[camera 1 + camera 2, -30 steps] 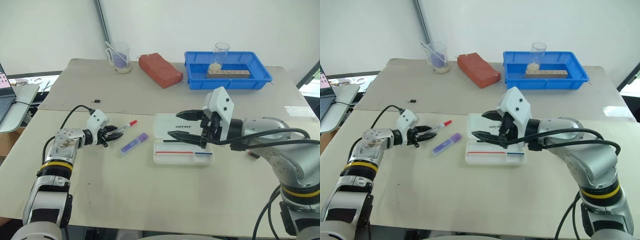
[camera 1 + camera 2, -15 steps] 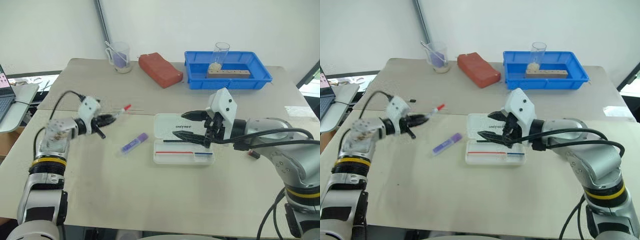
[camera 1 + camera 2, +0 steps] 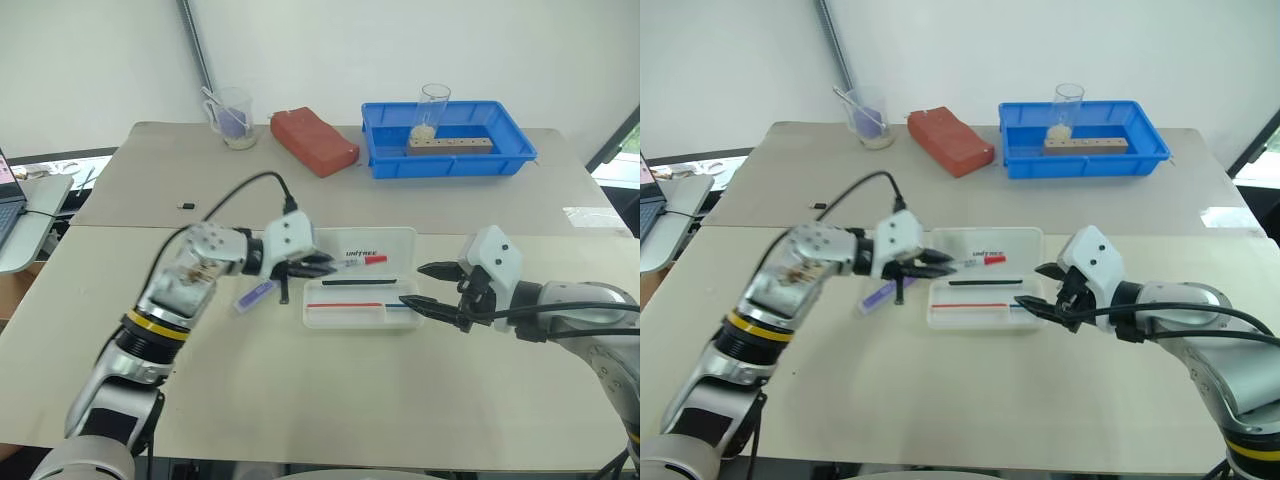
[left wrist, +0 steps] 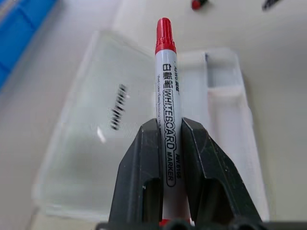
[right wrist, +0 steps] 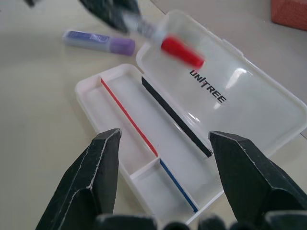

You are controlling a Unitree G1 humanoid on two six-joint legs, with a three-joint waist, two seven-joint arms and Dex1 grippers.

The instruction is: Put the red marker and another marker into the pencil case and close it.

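Two tools: both over the beige desk, one on each side of the pencil case.
Left tool: clamped on the red marker, its two black fingers pressed against the white barrel.
Red marker: held off the desk, lying roughly level, red cap leading; it reaches out over the raised lid of the case, near the printed "UNITREE".
Right tool: spread apart and holding nothing, just beside the right end of the case, fingertips pointing towards it.
Pencil case: lying open on the desk, translucent lid folded back flat on the far side of the tray.
Inside the case: a thin red strip and a thin blue strip along the dividers, a black strip along the hinge side.
Purple highlighter: flat on the desk left of the case, under the left arm, apart from the case.
Far side of the desk: a blue tray with a clear glass in it, a red brick-like block, and a clear measuring cup.
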